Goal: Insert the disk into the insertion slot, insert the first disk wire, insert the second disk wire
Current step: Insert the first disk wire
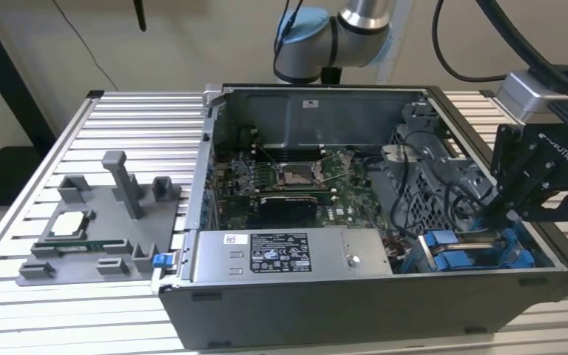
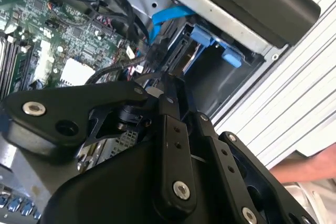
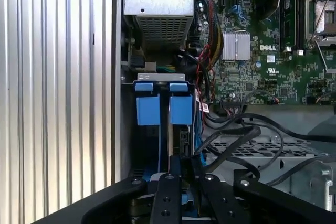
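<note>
The open computer case (image 1: 363, 296) lies on a slatted table. At its near corner on the exterior view's right is the insertion slot (image 1: 417, 259), a grey bay with blue tabs (image 3: 148, 109) at its mouth. The disk (image 3: 181, 132) sits down inside the slot, edge-on under the tabs, also seen in the second wrist view (image 2: 190, 59). My gripper (image 1: 501, 214) hangs just over the bay, and its fingertips (image 3: 176, 161) come together at the disk's end. A blue wire (image 2: 167, 17) runs to the fingertips (image 2: 167, 83), where a dark plug appears pinched between them.
The grey power-supply box (image 1: 284, 255) lies next to the bay, with the motherboard (image 1: 284, 185) behind it. Black cables (image 3: 247, 135) loop over the metal cage beside the slot. A grey fixture (image 1: 86, 237) holding parts stands on the exterior view's left. A person's hand (image 2: 310, 166) rests outside the case.
</note>
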{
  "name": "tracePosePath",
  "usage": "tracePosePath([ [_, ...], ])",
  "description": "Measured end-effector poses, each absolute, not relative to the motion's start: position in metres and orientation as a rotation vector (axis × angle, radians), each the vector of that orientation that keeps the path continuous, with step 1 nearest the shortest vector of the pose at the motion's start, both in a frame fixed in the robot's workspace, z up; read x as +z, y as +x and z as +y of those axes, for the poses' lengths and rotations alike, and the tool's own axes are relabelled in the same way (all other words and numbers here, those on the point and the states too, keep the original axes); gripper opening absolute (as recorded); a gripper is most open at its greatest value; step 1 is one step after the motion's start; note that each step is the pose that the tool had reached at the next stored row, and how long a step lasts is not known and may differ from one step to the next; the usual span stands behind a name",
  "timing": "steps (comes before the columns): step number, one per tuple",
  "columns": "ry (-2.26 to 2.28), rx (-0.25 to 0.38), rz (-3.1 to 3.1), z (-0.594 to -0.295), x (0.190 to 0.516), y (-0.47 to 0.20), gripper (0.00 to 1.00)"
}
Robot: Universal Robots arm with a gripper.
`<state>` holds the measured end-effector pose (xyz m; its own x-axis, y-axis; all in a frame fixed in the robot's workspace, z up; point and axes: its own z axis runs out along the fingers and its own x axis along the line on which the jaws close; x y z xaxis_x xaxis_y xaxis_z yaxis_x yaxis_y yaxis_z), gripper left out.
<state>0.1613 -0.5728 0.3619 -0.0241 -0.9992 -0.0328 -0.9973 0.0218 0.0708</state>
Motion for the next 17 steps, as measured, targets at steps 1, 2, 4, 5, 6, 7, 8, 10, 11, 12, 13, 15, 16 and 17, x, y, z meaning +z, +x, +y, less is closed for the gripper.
tracePosePath([
  [1,2.175,-0.116,-2.226,-0.573,0.36,0.162,0.0],
  [2,2.175,-0.116,-2.226,-0.572,0.359,0.163,0.0],
  [4,2.174,-0.118,-2.225,-0.571,0.356,0.164,0.0],
  [5,2.174,-0.119,-2.225,-0.57,0.354,0.165,0.0],
  [6,2.173,-0.12,-2.224,-0.569,0.352,0.166,0.0],
  [7,2.173,-0.12,-2.224,-0.568,0.351,0.166,0.0],
  [8,2.173,-0.12,-2.224,-0.567,0.349,0.167,0.0],
  [10,2.173,-0.121,-2.224,-0.566,0.346,0.169,0.0],
  [11,2.173,-0.121,-2.224,-0.565,0.345,0.17,0.0],
  [12,2.173,-0.121,-2.224,-0.565,0.344,0.171,0.0],
  [13,2.173,-0.121,-2.224,-0.565,0.343,0.171,0.0],
  [15,2.173,-0.121,-2.224,-0.565,0.342,0.171,0.0],
  [16,2.173,-0.12,-2.224,-0.565,0.342,0.171,0.0],
  [17,2.173,-0.12,-2.224,-0.565,0.342,0.171,0.0],
])
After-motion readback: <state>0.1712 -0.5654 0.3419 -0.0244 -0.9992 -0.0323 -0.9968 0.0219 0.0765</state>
